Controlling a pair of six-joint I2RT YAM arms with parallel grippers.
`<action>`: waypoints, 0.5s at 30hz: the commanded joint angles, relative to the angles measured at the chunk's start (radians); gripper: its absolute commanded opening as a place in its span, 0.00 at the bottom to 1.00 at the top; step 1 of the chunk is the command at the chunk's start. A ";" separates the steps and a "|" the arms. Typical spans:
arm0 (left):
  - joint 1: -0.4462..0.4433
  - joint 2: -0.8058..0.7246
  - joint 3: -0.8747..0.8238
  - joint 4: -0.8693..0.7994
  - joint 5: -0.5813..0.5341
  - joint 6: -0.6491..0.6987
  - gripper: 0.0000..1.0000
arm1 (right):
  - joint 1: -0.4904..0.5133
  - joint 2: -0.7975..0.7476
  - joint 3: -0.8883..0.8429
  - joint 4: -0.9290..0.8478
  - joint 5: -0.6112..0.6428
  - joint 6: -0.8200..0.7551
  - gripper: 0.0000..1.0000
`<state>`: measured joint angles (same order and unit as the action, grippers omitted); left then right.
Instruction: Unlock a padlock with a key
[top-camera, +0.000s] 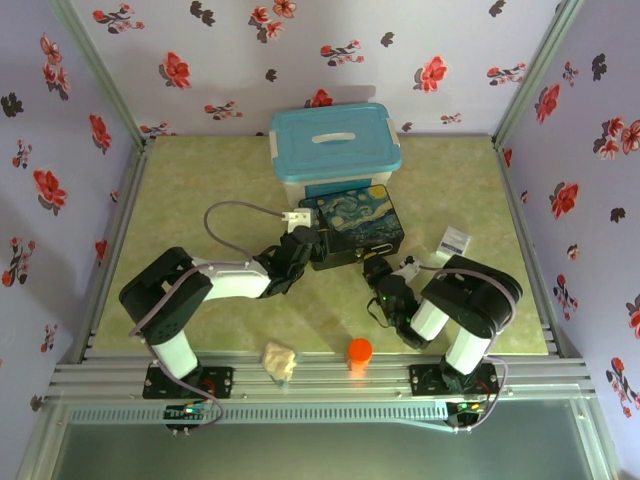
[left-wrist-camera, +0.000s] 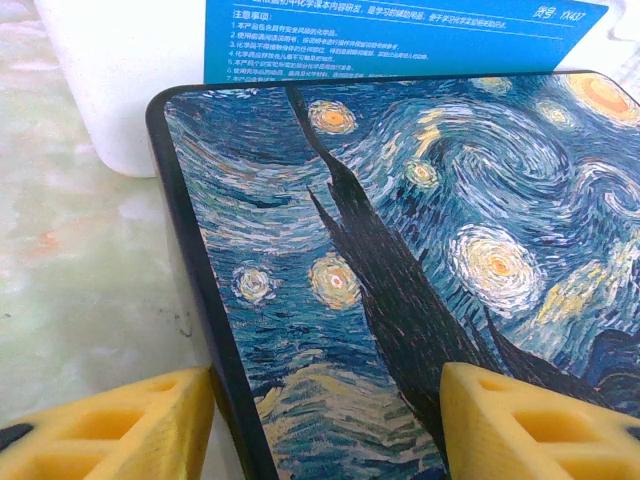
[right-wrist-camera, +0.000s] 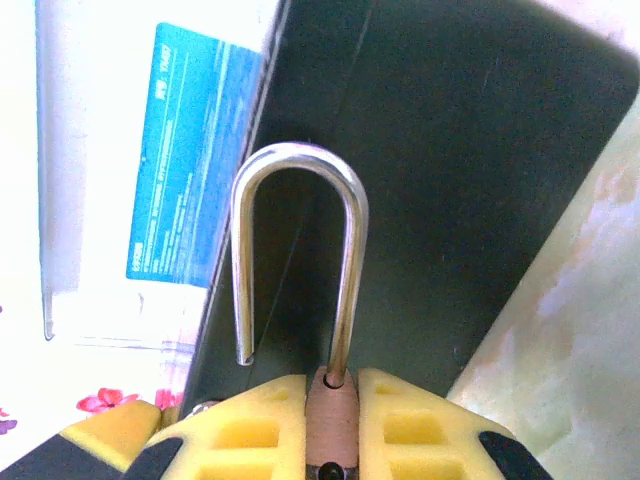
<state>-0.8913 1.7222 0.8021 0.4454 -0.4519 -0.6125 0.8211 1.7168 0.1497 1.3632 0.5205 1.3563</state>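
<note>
Flowered wallpaper (top-camera: 230, 60) is closing in 3 sides of the pale green marbled table (top-camera: 200, 190). At the centre of the top view a teal-lidded bin (top-camera: 335, 150) is standing at the back. The dark box painted with a swirling night sky (top-camera: 355, 225) is sitting just in front of it.

My left gripper (top-camera: 303, 243) is reaching to the box's left edge. In the left wrist view its jaws are standing partly apart and straddling that edge. The left finger (left-wrist-camera: 110, 425) is lying beside the box's side wall, and the right finger (left-wrist-camera: 540, 425) is hanging over the painted lid. It is clamping nothing; whether it is pressing on the box I cannot tell.

My right gripper (top-camera: 376, 268) is sitting just below the box's lower edge in the top view. In the right wrist view it is squeezing the padlock (right-wrist-camera: 331, 415) between its 2 yellow fingers, nearly closed, with the brass body upright at bottom centre. The silvery shackle (right-wrist-camera: 352, 260) is arching up through the middle, in front of the box's dark side. Its right leg is running into the body while its left leg's end is hanging free.

At the bottom of the top view an orange cap (top-camera: 359, 350) and a crumpled beige lump (top-camera: 280, 360) are lying near my arm bases.
</note>
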 joint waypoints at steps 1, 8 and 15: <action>0.002 0.063 -0.060 -0.249 0.010 0.064 0.59 | -0.027 -0.036 -0.032 0.020 0.021 -0.066 0.00; 0.003 0.055 -0.051 -0.259 0.011 0.067 0.62 | -0.118 -0.150 -0.071 -0.149 -0.237 -0.142 0.00; 0.003 0.063 0.005 -0.287 -0.003 0.083 0.65 | -0.112 -0.577 -0.033 -0.898 -0.430 -0.259 0.00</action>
<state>-0.8902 1.7222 0.8268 0.4046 -0.4534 -0.5892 0.7071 1.2728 0.0998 0.8169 0.1844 1.1763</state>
